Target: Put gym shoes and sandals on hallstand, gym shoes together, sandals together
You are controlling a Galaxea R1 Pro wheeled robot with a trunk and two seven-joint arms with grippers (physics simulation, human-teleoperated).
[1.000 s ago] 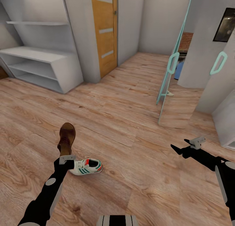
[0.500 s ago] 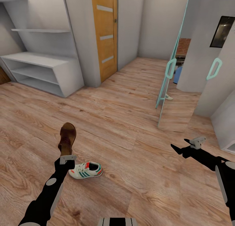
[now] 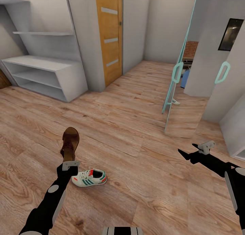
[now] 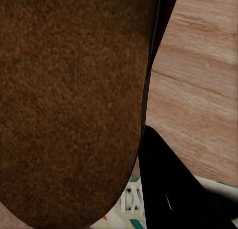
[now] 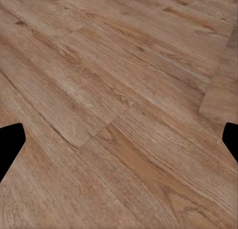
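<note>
Over on the left stands the hallstand, grey and low, against the wall. Its top and the shelves I can see have no shoes on them, so nothing looks put away yet.

Nearer to me, the left gripper is holding a brown sandal up off the corridor floor. In the left wrist view the sandal sits tight against a black finger, so the grip looks closed on it. The hallstand is well away from that sandal, so I think the robot has to carry it across the room first.

Just beside that arm, one gym shoe lies on the floor, well apart from the hallstand. A bit of it peeks out under the sandal in the wrist view.

Farther right, something small and pale lies by the glass door. It may be the other gym shoe, but it is too small to tell.

On the right, the right gripper hangs over bare floor with its fingers spread wide and nothing in them.

So I would say one sandal is picked up, and the shoes I can see need a place on the rack.
</note>
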